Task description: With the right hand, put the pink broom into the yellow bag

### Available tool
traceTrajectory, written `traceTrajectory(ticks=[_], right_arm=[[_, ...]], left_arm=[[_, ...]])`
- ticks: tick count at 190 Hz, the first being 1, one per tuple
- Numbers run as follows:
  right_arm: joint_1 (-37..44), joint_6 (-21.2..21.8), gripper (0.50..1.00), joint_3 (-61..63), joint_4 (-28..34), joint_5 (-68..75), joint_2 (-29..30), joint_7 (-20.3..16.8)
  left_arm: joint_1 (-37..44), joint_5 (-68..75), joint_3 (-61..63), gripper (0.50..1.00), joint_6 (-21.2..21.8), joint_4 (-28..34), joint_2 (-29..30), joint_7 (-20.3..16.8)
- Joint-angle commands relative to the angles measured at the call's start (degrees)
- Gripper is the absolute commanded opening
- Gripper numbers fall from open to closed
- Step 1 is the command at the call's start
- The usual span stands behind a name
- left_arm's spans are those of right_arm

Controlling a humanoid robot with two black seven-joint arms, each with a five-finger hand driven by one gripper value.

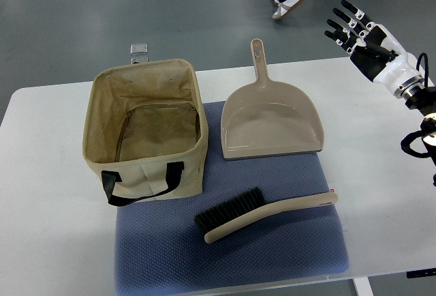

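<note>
Right hand (355, 28): black jointed fingers, dark palm.
Forearm shell (392, 64): glossy white casing, black trim at the wrist.
Wrist joint (412, 93): grey metal ring.
Cables (415, 139): black loops alongside the arm.

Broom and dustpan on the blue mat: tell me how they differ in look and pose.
The broom is long, narrow and slightly curved, with dark bristles at its left end; the dustpan is a wide scoop with no bristles. The broom lies roughly left to right near the front of the mat, its handle pointing right; the dustpan sits behind it, its handle pointing away from the robot. Both share the same pinkish-beige plastic colour, and neither is touched by a hand.
</note>
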Motion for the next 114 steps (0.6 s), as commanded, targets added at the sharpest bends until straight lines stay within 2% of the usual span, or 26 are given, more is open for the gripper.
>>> traceTrajectory(ticks=[1, 31, 55, 100, 114], right_arm=[[0.96, 1.55, 0.928, -4.88, 1.24, -0.41, -3.04, 1.34], [1.66, 1.63, 0.928, -14.73, 9.24, -3.14, -9.10, 2.83], [1.75, 1.46, 0.926, -19.91, 17.14, -11.83, -13.32, 4.85], [1.75, 0.58, 0.924, -24.22, 29.54, -34.69, -15.43, 6.00], [1.66, -1.35, 0.921, -26.15, 33.94, -39.53, -16.14, 6.00]], left_arm=[[-0.02, 0.00, 0.03, 1.000, 0.00, 0.00, 0.00, 0.00], [-0.02, 0.00, -0.06, 1.000, 0.00, 0.00, 0.00, 0.00], [-0.02, 0.00, 0.03, 1.000, 0.00, 0.00, 0.00, 0.00], [-0.02, 0.00, -0.06, 1.000, 0.00, 0.00, 0.00, 0.00], [-0.02, 0.00, 0.03, 1.000, 0.00, 0.00, 0.00, 0.00]])
